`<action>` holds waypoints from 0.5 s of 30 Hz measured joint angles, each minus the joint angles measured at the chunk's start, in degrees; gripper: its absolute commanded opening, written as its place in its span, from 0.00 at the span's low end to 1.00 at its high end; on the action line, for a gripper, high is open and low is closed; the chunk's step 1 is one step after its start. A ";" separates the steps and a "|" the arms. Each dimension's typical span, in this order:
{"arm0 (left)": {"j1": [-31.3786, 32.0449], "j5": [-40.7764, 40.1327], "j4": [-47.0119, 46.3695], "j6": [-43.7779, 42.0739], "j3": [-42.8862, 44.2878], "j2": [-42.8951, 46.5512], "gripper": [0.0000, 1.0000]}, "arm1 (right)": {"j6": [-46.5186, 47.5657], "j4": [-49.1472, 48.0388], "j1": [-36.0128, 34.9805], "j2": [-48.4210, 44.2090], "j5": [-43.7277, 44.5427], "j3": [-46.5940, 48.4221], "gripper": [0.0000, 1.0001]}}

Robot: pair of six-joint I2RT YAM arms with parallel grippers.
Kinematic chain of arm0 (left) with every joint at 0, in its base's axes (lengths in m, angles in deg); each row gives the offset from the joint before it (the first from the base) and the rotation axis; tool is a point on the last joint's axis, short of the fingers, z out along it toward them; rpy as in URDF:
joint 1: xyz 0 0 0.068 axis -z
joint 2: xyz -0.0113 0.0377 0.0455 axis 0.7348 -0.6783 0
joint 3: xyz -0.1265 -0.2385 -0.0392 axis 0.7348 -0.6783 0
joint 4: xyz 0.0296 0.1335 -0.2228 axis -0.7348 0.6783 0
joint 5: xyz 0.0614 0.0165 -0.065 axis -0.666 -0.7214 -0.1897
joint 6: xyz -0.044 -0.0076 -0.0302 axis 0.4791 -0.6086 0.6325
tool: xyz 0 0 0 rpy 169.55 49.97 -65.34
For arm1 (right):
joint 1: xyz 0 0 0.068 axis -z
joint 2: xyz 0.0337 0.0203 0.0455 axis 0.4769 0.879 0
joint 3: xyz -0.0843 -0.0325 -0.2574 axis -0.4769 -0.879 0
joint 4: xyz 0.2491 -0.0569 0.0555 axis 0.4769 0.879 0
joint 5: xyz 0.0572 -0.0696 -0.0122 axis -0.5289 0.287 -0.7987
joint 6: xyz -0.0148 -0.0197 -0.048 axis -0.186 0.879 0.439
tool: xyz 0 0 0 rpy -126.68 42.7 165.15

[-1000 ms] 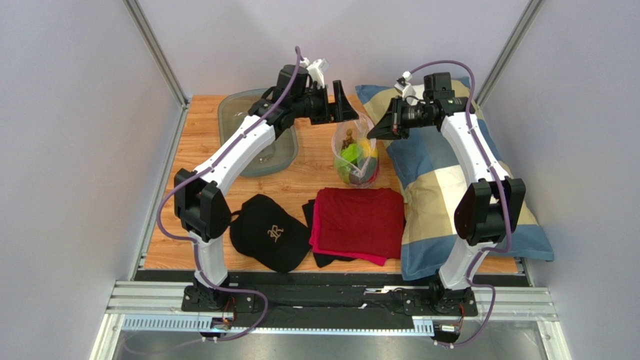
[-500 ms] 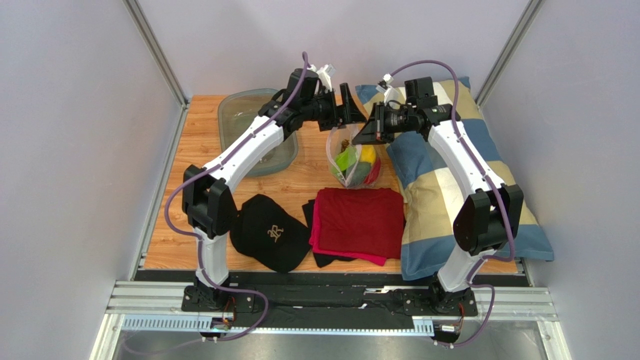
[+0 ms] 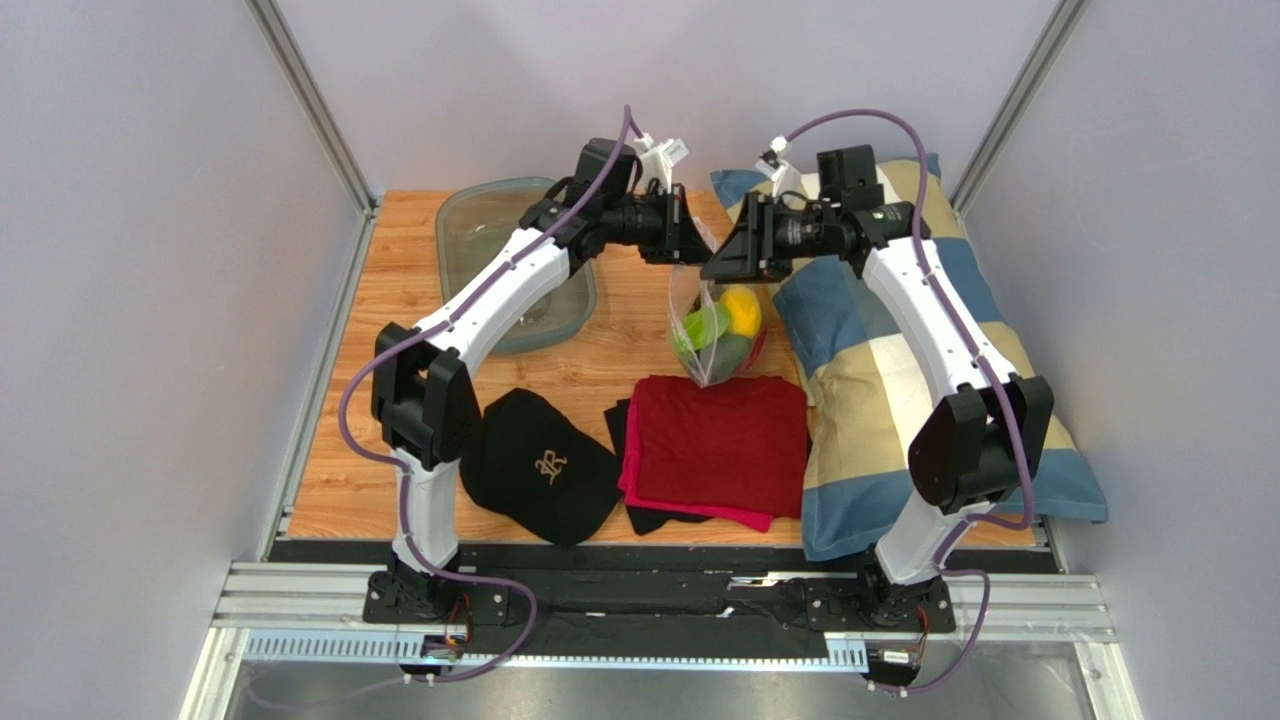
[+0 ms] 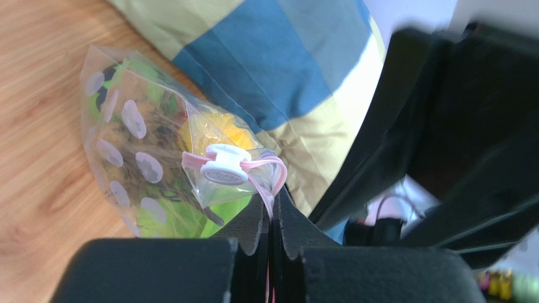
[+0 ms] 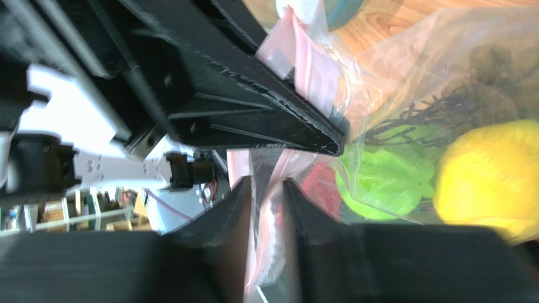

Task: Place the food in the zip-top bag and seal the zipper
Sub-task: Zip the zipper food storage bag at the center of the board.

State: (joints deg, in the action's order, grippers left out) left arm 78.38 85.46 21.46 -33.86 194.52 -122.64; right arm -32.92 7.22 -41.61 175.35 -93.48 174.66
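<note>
- At far left of the wooden desk [image 3: 376, 435], a grey-green translucent oval tray [image 3: 504, 293]; well apart from the work.
- Left claw [image 4: 272, 218] clamped shut on the pink zipper strip [image 4: 253, 165], just beside its white slider [image 4: 223, 169].
- Hanging from the left claw, the small clear spotted plastic bag [image 3: 714, 330]; yellow toy lemon [image 5: 487, 170] and green pieces inside; loading apparently done, sealing in hand.
- Right claw [image 5: 266, 196] opening, letting go of the same mouth edge.
- Next, probably: hold one end taut; run the slider along.
- Below: black cap [image 3: 538, 465], dark red folded cloth [image 3: 721, 443], blue-and-cream checked pillow [image 3: 849, 435]; snag risk close under the bag.

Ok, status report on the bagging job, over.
Left gripper shut on zipper end. Right gripper opening at zip-top bag mouth. Food inside, seal unclear. Pillow beside bag, not blocking.
</note>
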 measured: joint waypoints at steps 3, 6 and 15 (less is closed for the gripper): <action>-1.42 6.38 1.99 -6.38 2.32 -1.16 0.00 | 2.86 2.80 3.21 0.00 -3.54 3.85 0.76; -2.78 11.72 8.41 -15.26 9.55 -3.80 0.00 | 4.76 3.30 7.52 -0.15 -6.23 6.67 0.77; -3.45 20.06 38.14 -51.39 30.05 -7.98 0.00 | 14.10 1.18 10.03 -4.09 -7.41 3.72 0.71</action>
State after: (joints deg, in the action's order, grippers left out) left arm 74.93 105.53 59.61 -85.24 224.58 -130.62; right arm -18.82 8.40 -31.58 171.27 -100.89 178.38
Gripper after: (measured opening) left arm 0.010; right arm 0.753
